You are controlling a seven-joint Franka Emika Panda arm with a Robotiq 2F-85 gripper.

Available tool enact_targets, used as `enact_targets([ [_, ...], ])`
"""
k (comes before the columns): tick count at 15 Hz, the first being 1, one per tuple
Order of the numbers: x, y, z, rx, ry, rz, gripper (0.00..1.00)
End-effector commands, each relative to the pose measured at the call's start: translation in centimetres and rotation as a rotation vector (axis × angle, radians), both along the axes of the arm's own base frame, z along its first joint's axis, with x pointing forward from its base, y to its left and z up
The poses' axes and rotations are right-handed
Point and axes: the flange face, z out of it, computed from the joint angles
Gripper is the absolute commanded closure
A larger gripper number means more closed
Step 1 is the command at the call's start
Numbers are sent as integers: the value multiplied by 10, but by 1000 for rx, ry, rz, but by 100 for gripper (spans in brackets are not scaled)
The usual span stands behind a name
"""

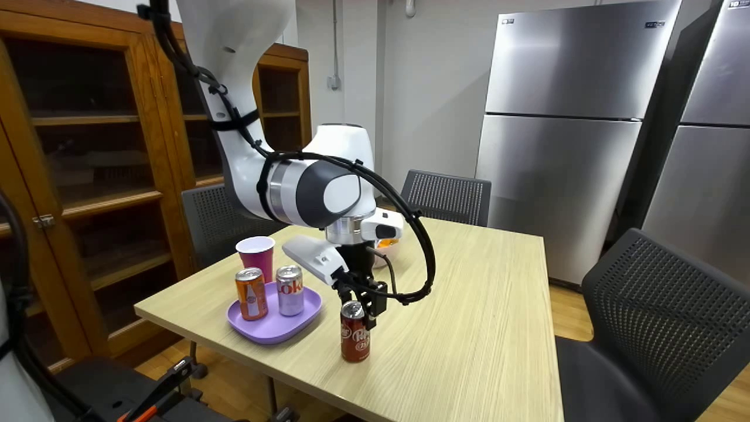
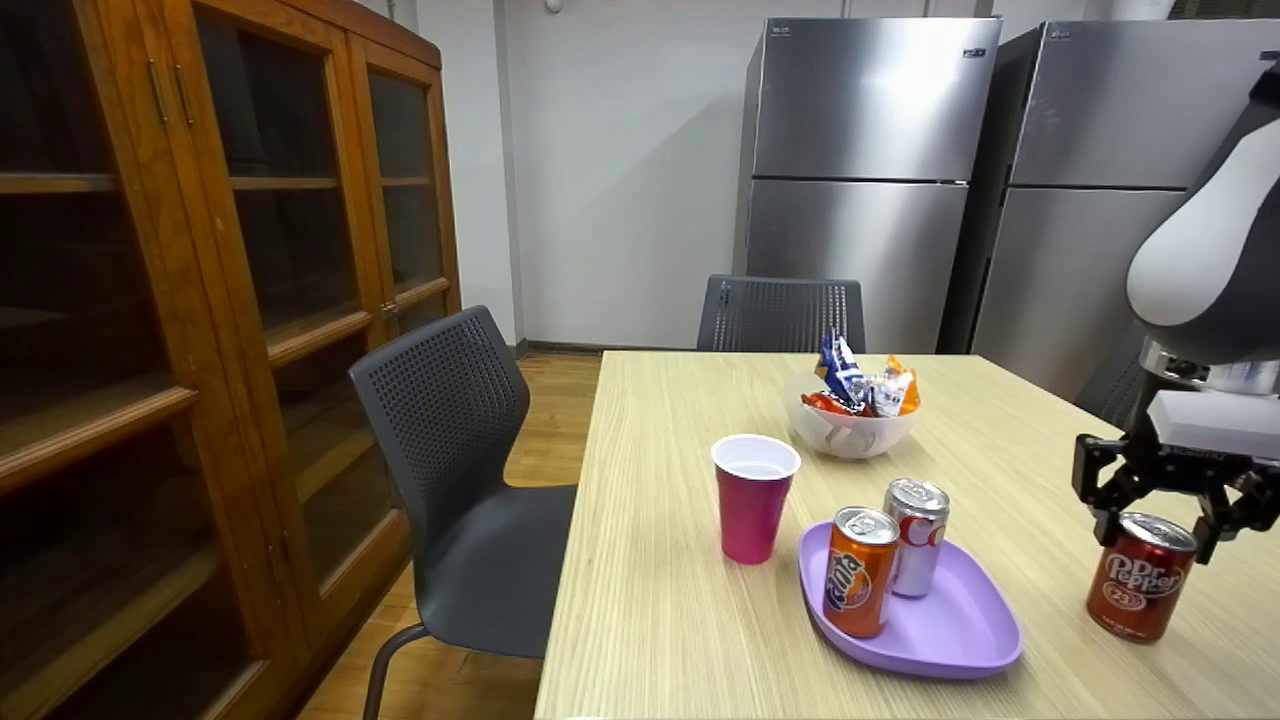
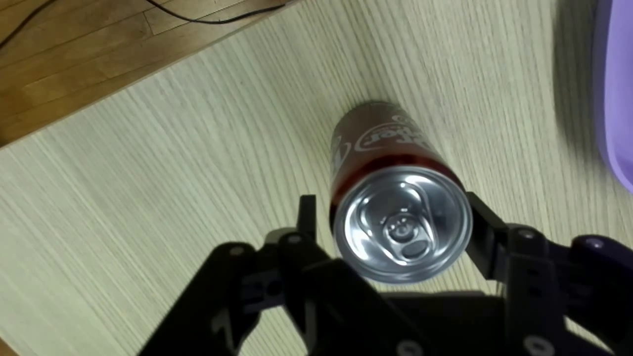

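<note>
Lower right of frame: Dr Pepper (image 2: 1140,592) upright on table (image 2: 650,600); gripper (image 2: 1157,535) over it, jaws apart, either side of its top; contact hard to tell. Right of centre, low: purple tray (image 2: 965,635) with Fanta (image 2: 860,580) upright, partly in front of silver can (image 2: 918,550). Centre: pink cup (image 2: 755,510); behind, to right, bowl (image 2: 850,437) of packets (image 2: 843,380). Left: chair (image 2: 450,430), cabinet (image 2: 205,300). Upper right: fridges (image 2: 860,130).

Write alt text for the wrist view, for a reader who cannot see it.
A dark red soda can, seen from above, stands on a pale table between the fingers of an open black gripper. A purple tray shows at right; wooden floor and a cable at top left.
</note>
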Motion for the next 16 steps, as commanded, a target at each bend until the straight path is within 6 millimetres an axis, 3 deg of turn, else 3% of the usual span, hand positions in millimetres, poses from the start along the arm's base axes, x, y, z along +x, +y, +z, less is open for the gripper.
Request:
enact_targets([
  [1, 6, 2, -1, -6, -2, -10, 58],
  [2, 7, 2, 0, -3, -4, -9, 62],
  [16, -1, 30, 14, 2, -6, 147, 62],
])
